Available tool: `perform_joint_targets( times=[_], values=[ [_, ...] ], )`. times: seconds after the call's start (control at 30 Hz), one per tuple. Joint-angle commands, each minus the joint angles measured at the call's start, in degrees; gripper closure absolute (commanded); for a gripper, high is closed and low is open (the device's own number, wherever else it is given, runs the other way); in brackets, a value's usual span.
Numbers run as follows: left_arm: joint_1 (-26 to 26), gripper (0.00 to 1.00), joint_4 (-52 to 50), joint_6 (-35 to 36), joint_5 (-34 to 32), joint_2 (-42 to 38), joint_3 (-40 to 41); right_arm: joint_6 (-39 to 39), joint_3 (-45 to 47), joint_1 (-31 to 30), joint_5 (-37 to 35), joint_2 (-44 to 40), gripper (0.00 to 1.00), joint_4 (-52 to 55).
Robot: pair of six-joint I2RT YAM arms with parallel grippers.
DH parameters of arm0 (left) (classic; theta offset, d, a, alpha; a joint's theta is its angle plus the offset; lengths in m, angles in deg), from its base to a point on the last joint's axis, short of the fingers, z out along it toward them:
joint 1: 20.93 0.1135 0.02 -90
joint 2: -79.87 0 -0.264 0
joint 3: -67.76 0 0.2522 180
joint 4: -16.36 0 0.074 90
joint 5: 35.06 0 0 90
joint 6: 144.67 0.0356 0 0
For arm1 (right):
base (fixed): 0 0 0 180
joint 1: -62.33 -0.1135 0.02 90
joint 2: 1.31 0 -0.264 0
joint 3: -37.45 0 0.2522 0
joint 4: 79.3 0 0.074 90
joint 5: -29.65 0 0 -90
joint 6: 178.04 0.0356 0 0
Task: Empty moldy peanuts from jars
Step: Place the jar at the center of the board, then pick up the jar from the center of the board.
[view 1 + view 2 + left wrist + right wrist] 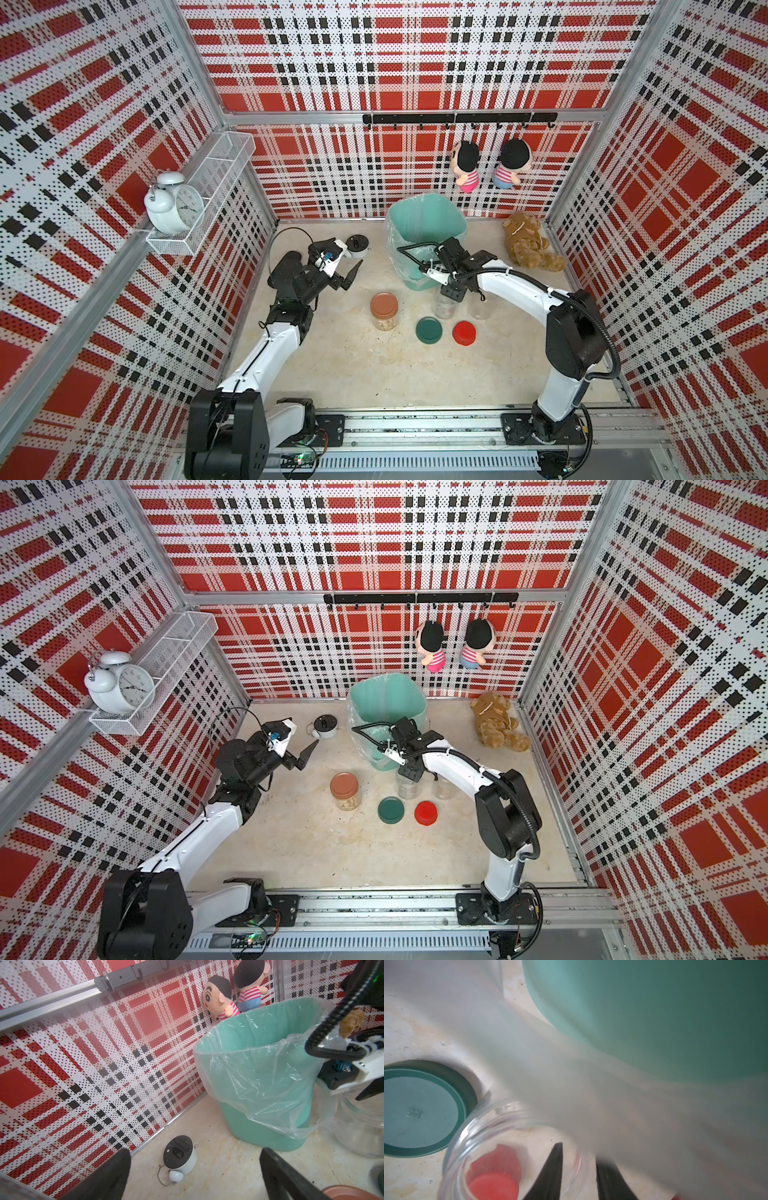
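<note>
Left pincer (351,276) spread wide, empty, frame centre-left, right pincer (451,293) astride rim of lidless empty jar (444,308), frame centre, grip not discernible, brown-lidded jar (384,311) of peanuts (386,323) between.

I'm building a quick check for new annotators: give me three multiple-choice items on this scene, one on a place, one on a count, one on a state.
1. Where is the green lid? A) on the table, between the brown-lidded jar and the red lid; B) inside the bin; C) screwed onto a jar.
2. How many jars stand lidless? A) one; B) two; C) three.
3. How is the left pincer? A) shut on a lid; B) shut on a jar; C) open, empty.
Key: 1 A, it lies flat there in both top views; 2 B, the lidless jars number two, the third is capped; 3 C, it gapes wide with nothing held in the left wrist view.
</note>
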Motion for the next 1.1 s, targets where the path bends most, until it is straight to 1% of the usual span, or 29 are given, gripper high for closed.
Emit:
perform_joint_targets(
  times=[0.0,0.1,0.2,0.23,0.3,0.37,0.47,0.57,0.63,0.67,0.7,0.83,0.9,1.0,1.07],
  values=[
    [0.5,0.02,-0.1,-0.7,-0.4,-0.4,0.1,0.8,-1.5,-0.3,-0.2,-0.3,0.63,0.0],
    [0.5,0.02,-0.1,-1.0,-0.4,-0.4,-0.1,2.5,-2.1,-0.4,0.0,-1.9,0.57,-0.4],
    [0.5,0.02,-0.1,-1.4,-0.4,-0.5,-0.4,4.0,-1.2,-0.3,0.9,-6.1,0.48,-2.9],
    [0.5,0.02,-0.1,-1.5,-0.5,-0.5,-0.4,4.3,-0.6,-0.3,1.0,-7.8,0.45,-3.9],
    [0.6,0.02,-0.1,-1.8,-0.9,-0.7,-0.5,4.9,1.6,-0.4,3.8,-12.1,0.35,-6.8],
    [1.3,0.02,-0.1,-3.3,-1.3,-0.6,-0.9,5.4,4.8,-0.7,5.9,-17.7,0.25,-10.4],
    [2.6,0.02,0.3,-6.2,-1.1,-0.4,-1.2,6.0,9.8,-1.7,10.0,-26.0,0.13,-15.9],
    [3.8,0.02,2.3,-9.7,-2.1,-0.4,-0.6,7.3,14.0,-3.5,15.1,-32.3,0.07,-20.4],
    [4.7,0.02,4.2,-12.0,-3.0,-0.5,0.1,9.0,15.9,-5.8,16.8,-34.1,0.04,-22.6],
    [5.2,0.02,4.9,-13.1,-3.4,-0.6,0.5,10.3,16.5,-7.3,17.0,-34.2,0.01,-23.8],
    [5.6,0.02,5.6,-14.0,-3.7,-0.8,0.8,11.4,17.1,-8.9,17.1,-33.9,0.0,-25.0],
    [7.8,0.02,8.9,-18.2,-4.7,-1.8,2.8,16.8,20.0,-14.5,16.5,-29.9,0.0,-32.6],
    [9.0,0.02,10.0,-20.0,-5.6,-2.0,3.7,19.5,20.0,-16.8,14.9,-26.7,0.0,-35.9],
    [10.8,0.02,11.2,-22.4,-6.4,-2.9,5.3,22.7,18.9,-19.2,12.2,-21.5,0.0,-39.5],
    [12.1,0.02,11.7,-23.2,-6.6,-3.1,5.9,25.1,17.7,-19.8,10.6,-18.1,0.0,-40.6]
  ],
)
